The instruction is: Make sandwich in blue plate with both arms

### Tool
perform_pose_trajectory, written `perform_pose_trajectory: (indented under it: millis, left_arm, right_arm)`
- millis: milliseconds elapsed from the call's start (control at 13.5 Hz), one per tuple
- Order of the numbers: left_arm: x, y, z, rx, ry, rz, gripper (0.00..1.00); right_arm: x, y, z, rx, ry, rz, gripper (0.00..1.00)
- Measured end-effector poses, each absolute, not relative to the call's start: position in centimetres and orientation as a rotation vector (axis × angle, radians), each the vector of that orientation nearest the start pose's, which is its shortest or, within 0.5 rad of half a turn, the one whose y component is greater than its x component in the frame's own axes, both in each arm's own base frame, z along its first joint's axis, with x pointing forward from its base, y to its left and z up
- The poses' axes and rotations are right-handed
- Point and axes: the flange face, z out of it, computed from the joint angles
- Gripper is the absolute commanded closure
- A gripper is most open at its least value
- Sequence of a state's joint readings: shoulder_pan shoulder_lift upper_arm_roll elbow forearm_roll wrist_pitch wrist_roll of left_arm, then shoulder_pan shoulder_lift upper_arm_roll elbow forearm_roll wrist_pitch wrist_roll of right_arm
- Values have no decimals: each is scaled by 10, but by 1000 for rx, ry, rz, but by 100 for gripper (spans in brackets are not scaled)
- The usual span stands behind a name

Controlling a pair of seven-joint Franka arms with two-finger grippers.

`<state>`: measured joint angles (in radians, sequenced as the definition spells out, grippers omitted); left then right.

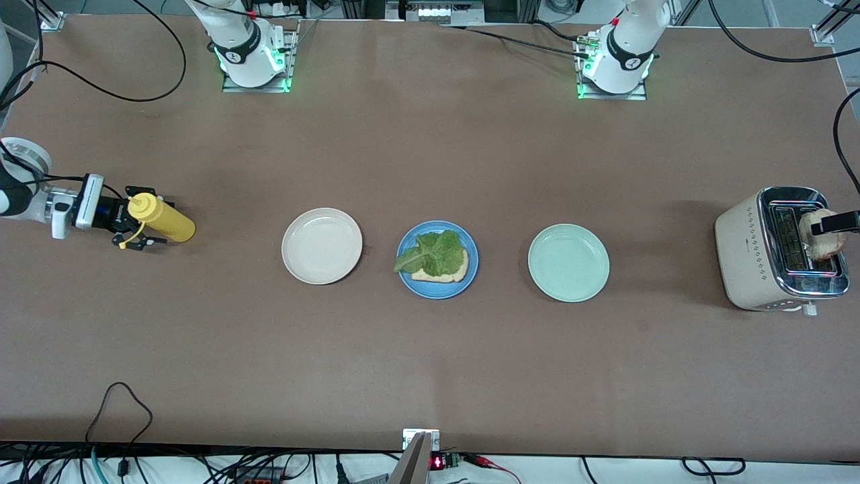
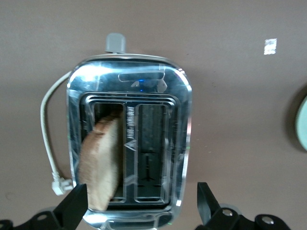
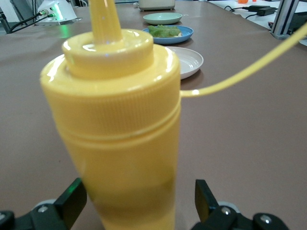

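Now we see the right claw (image 3: 136, 201) spread around the yellow bottle (image 1: 163, 219) on the tabletop (image 1: 430, 363); the left claw (image 2: 141, 203), spread, hangs over the toaster (image 2: 129, 139).

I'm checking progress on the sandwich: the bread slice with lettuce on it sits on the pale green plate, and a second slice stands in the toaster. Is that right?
Not quite. The bread slice with the lettuce on it sits on the blue plate, between the cream-white and pale green plates, as the front view shows. The pale green plate holds nothing. The second slice does stand in the toaster.
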<state>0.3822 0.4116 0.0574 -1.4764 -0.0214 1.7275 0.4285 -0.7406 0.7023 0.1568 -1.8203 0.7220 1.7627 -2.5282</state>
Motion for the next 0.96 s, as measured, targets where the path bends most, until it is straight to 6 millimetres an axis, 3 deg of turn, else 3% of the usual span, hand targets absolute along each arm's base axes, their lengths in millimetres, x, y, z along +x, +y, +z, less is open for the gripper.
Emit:
perform_pose_trajectory:
  millis: [297,445,668,964]
  left_arm:
    - [592,312,400,-3217,73,262,8]
    - [589,321,392,-3224,106,275,16]
    - [590,319,381,-3231,157,296,31]
    - [592,320,362,-3241,194,335,43]
  right_arm:
    - [497,-310,153,-1701,-1539,-903,0]
    - [507,-329,176,-1704,-1589,-915,0]
    - [527,-350,240,-1759,-1626,-842,0]
    - [536,-367,355,-1954,-1553,-742,0]
